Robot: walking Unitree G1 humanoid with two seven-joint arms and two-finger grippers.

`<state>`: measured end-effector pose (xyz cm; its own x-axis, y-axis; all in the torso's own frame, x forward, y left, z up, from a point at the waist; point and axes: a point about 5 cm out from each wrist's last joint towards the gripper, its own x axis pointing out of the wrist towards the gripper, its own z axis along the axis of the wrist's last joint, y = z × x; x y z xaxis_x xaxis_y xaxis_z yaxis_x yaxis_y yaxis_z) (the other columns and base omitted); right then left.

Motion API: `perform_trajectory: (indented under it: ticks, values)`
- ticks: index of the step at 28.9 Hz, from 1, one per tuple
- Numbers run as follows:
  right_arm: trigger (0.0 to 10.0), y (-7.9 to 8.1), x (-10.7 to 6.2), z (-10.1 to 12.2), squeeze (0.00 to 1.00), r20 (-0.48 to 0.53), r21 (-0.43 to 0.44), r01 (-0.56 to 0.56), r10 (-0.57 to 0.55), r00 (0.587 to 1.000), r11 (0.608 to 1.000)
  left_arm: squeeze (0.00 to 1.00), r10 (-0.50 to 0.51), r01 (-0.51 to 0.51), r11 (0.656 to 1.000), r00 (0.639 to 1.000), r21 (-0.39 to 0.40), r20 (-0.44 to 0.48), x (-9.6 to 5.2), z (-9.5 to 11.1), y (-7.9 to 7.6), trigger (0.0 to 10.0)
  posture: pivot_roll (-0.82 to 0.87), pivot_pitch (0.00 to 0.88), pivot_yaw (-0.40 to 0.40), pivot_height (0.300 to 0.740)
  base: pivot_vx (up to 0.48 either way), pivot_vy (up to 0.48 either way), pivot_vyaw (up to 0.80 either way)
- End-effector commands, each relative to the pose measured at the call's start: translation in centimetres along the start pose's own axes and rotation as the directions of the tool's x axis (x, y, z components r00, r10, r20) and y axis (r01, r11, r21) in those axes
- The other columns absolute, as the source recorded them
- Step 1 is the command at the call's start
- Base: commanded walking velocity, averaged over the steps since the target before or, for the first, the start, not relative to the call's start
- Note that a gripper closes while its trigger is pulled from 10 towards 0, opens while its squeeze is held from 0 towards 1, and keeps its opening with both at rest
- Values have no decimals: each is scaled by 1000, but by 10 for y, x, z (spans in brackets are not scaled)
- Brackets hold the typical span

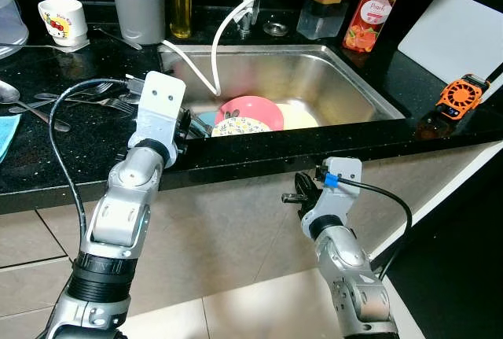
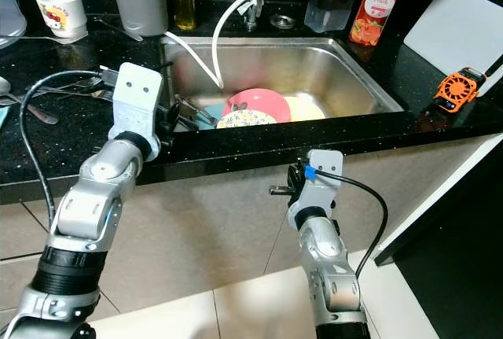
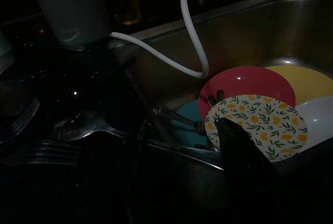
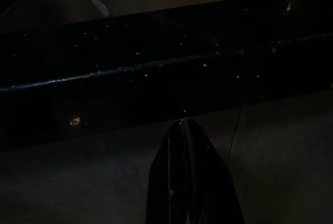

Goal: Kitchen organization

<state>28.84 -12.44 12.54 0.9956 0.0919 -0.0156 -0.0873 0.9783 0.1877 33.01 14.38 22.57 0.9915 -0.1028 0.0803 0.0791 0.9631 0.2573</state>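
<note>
Right gripper (image 2: 292,189) hangs pinched together below the counter edge; left gripper (image 2: 174,115) spread at the sink's (image 1: 357,87) left rim.
Floral plate (image 1: 240,126) leans at the front wall; I'd straddle its rim, avoiding the white hose (image 1: 216,56).

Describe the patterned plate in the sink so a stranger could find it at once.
Start at the stainless steel sink set in the black speckled countertop. Round plates lean together at its front. The one wanted is the white round plate with yellow and green leaf print, overlapping the plain pink plate and nearest the left hand; its neighbours are all plain-coloured.
</note>
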Motion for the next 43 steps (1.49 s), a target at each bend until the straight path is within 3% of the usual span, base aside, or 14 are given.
perform_trajectory:
  ticks: [1,43]
  values:
    - [10000,-4,-2,1,0,0,-11,20,-20,1000,1000,0,-7,7,1000,1000,21,6,2,3,0,10000,235,40,-86,740,0,0,0]
    - [10000,-4,-1,5,0,9,-2,26,-26,1000,1000,0,-3,3,1000,1000,28,0,0,1,0,10000,219,46,-98,740,0,0,0]
